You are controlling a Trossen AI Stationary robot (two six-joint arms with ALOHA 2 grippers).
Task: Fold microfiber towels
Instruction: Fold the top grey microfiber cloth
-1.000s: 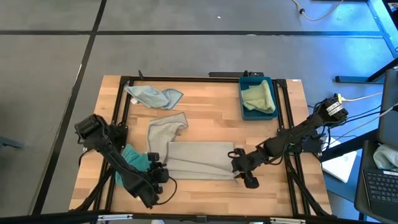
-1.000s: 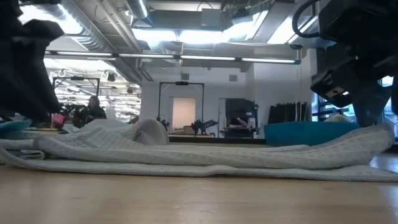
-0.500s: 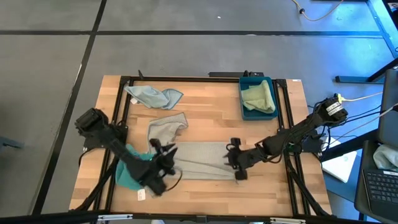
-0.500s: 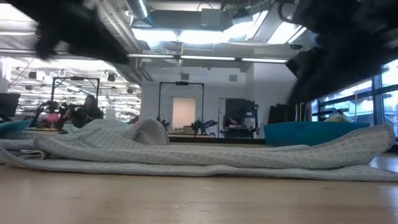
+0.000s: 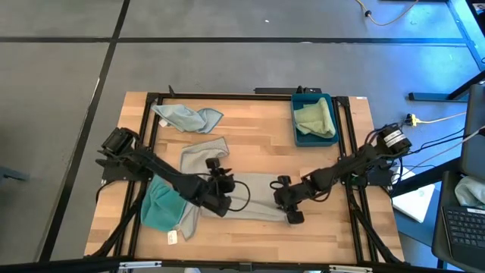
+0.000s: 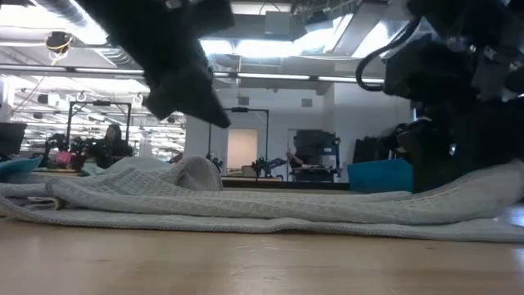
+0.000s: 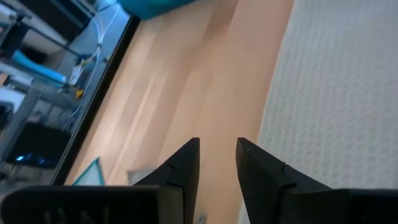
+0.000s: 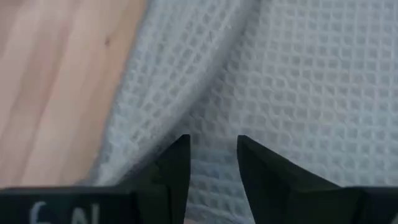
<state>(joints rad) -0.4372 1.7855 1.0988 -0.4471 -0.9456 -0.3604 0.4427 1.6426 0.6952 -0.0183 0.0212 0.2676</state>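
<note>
Both pincers hover parted and empty: our left pincer [image 5: 225, 184] and right pincer [image 5: 286, 199] flank the grey towel [image 5: 254, 199] lying mid-desk [image 5: 250, 136]. It looks soft and limp, so we'd pinch its corners.

Light grey waffle-weave towel [image 5: 250, 199] at table centre; teal towel [image 5: 161, 206] on the left; pale blue towel [image 5: 186, 117] far left; pale green towel [image 5: 316, 117] in blue tray [image 5: 298, 136]; light wood-plank table [image 5: 250, 148]; black arms.
</note>
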